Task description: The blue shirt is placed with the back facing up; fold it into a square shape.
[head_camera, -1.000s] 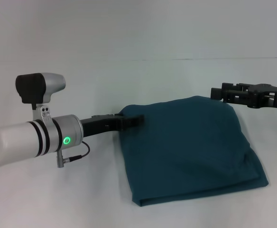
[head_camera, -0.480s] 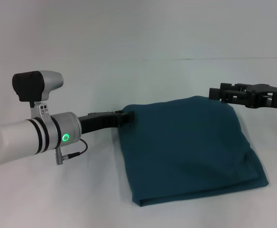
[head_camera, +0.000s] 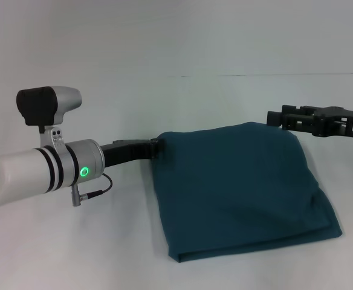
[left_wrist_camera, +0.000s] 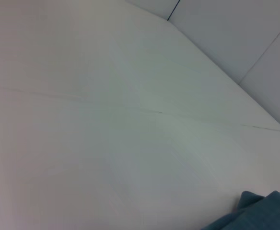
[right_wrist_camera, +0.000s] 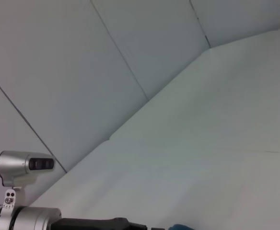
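**A:** What do we have on the table [head_camera: 74,254]?

**B:** We have the shirt [head_camera: 240,187], folded, lying right of centre.

**A:** And our grippers?

**B:** Our left gripper [head_camera: 154,147] is right at its far left corner; whether it touches is unclear. Our right gripper [head_camera: 275,117] sits just beyond its far right corner.

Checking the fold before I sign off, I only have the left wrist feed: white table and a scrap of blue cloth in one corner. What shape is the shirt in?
Observer: In the head view the blue shirt lies folded into a rough square on the table, plain side up.
Operator: Where is the left gripper?
Observer: The left gripper is at the shirt's far left corner, right at its edge; whether it touches is unclear.
Operator: And the right one?
Observer: The right gripper hangs above the shirt's far right corner, clear of the cloth.
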You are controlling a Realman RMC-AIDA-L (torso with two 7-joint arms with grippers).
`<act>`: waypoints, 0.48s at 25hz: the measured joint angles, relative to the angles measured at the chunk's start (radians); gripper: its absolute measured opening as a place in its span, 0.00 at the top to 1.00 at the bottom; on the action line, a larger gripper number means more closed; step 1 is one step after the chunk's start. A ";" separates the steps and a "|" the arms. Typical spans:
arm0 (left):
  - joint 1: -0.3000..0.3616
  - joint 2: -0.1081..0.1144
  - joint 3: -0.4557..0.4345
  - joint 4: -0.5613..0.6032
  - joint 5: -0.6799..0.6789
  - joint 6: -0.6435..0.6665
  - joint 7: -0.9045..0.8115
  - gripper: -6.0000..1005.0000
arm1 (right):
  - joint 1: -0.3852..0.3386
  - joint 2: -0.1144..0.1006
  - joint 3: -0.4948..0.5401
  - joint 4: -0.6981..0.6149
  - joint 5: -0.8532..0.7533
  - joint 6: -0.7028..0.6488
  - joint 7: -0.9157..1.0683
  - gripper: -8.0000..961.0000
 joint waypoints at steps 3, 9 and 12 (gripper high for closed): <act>0.000 0.000 0.000 0.001 0.000 0.000 0.000 0.93 | 0.000 0.000 0.000 0.002 -0.001 0.003 -0.002 0.21; -0.004 0.000 -0.006 0.010 -0.001 0.000 -0.010 1.00 | 0.000 0.001 0.000 0.004 -0.001 0.006 -0.004 0.22; -0.005 0.002 -0.008 0.023 -0.011 -0.003 -0.012 1.00 | 0.000 0.003 -0.001 0.005 -0.002 0.008 -0.004 0.22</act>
